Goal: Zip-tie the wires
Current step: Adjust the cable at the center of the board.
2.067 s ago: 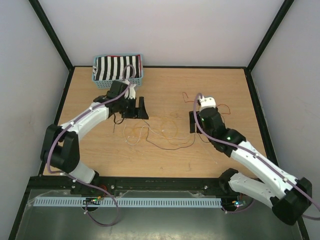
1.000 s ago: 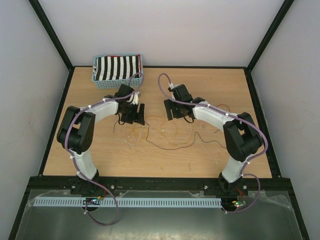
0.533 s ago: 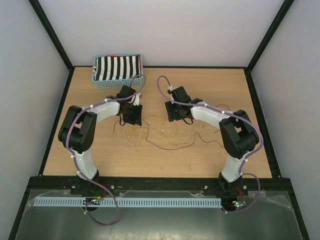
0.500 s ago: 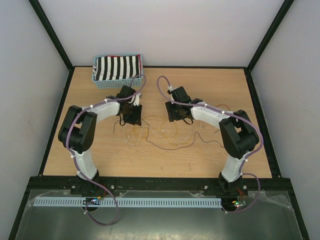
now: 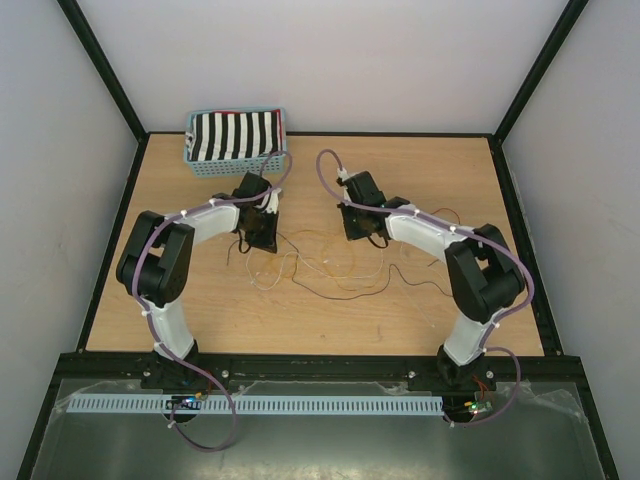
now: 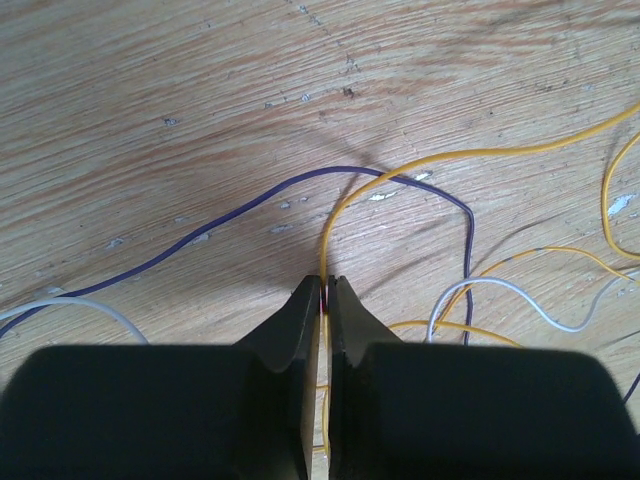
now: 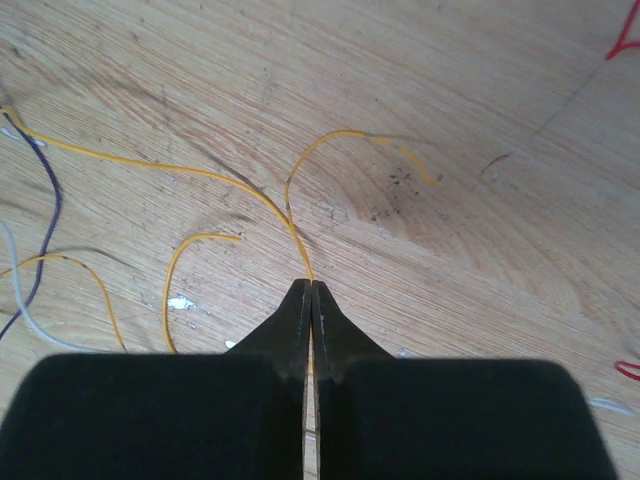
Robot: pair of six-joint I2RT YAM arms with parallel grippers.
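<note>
The wires (image 5: 335,262) lie as a loose tangle of thin yellow, dark, white and red strands on the wooden table (image 5: 330,170). My left gripper (image 5: 258,236) presses down at the tangle's left end. In the left wrist view that gripper (image 6: 324,285) is shut on a yellow wire (image 6: 470,153) that runs up from between the tips. A purple strand (image 6: 300,180) and a white strand (image 6: 500,283) lie beside it. My right gripper (image 5: 362,229) sits at the tangle's upper right. In the right wrist view this gripper (image 7: 311,287) is shut on a yellow wire (image 7: 150,163).
A light blue basket (image 5: 236,163) holding a black-and-white striped cloth (image 5: 234,135) stands at the back left, just behind the left arm. Red wire ends (image 7: 625,40) lie right of the right gripper. Black frame posts edge the table.
Both grippers have closed from open onto yellow strands of the tangle. Two seconds ago the right arm stood further right; it has swung in toward the middle.
</note>
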